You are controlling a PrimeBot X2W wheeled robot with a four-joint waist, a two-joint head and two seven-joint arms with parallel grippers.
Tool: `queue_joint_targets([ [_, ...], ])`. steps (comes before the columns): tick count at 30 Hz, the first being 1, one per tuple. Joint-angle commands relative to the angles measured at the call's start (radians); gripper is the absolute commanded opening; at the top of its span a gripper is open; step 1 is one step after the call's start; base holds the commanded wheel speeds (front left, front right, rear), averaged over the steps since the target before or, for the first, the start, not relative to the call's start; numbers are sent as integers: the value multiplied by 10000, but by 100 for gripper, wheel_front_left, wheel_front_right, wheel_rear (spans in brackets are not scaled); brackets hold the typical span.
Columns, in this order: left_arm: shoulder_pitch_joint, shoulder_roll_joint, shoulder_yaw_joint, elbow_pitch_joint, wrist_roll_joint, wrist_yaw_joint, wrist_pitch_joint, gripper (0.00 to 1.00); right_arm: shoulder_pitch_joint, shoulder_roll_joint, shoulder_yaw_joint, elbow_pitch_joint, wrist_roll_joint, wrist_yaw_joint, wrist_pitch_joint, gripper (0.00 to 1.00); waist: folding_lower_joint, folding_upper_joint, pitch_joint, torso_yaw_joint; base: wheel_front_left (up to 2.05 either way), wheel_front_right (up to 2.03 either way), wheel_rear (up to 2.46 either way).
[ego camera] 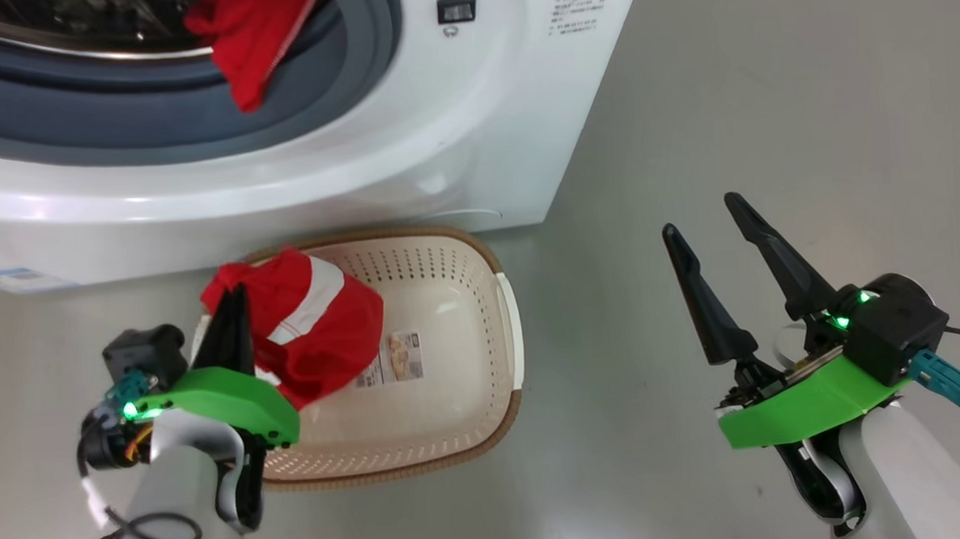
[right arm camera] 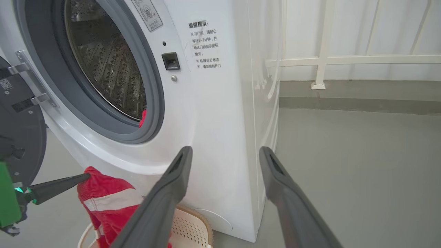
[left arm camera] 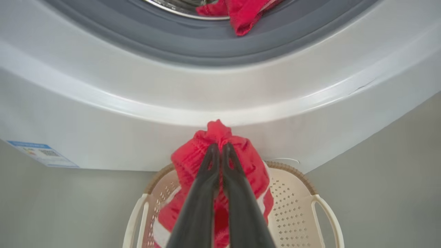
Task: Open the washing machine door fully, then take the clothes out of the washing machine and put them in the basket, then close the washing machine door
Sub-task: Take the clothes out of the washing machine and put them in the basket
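My left gripper (ego camera: pixel 234 300) (left arm camera: pixel 219 147) is shut on a red garment with white bands (ego camera: pixel 316 325) (left arm camera: pixel 193 162) (right arm camera: pixel 106 203), which hangs over the left part of the cream basket (ego camera: pixel 482 318) (left arm camera: pixel 299 196) (right arm camera: pixel 193 224). The basket stands on the floor against the front of the white washing machine (ego camera: pixel 410 151) (left arm camera: pixel 137 113) (right arm camera: pixel 220 113). Another red garment (ego camera: pixel 255 36) (left arm camera: pixel 244 15) (right arm camera: pixel 142 119) spills over the grey gasket from the drum. The door (right arm camera: pixel 20 127) stands open at the left of the right wrist view. My right gripper (ego camera: pixel 701 219) (right arm camera: pixel 225 153) is open and empty, to the right of the basket.
Grey floor (ego camera: pixel 765 127) stretches to the right of the washing machine. A white railing (right arm camera: pixel 344 60) and a low kerb run along the back wall. A paper label (ego camera: pixel 395 358) lies on the basket's bottom.
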Motion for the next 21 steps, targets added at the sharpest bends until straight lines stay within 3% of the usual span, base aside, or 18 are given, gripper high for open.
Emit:
queue_joint_targets([
  [1, -200, 173, 241, 104, -83, -71, -119, 0, -91, -40, 249, -260, 8, 63, -65, 100, 0, 0, 226, -89, 0, 0, 0],
  [15, -1977, 426, 49, 4258, -431, -377, -111, 0, -574, -5, 535, -402, 39, 63, -65, 100, 0, 0, 1235, -596, 0, 0, 0],
  [21, -2206, 495, 76, 4837, -596, -459, -115, 0, -724, 47, 552, -420, 27, 63, -65, 100, 0, 0, 1490, -719, 0, 0, 0],
])
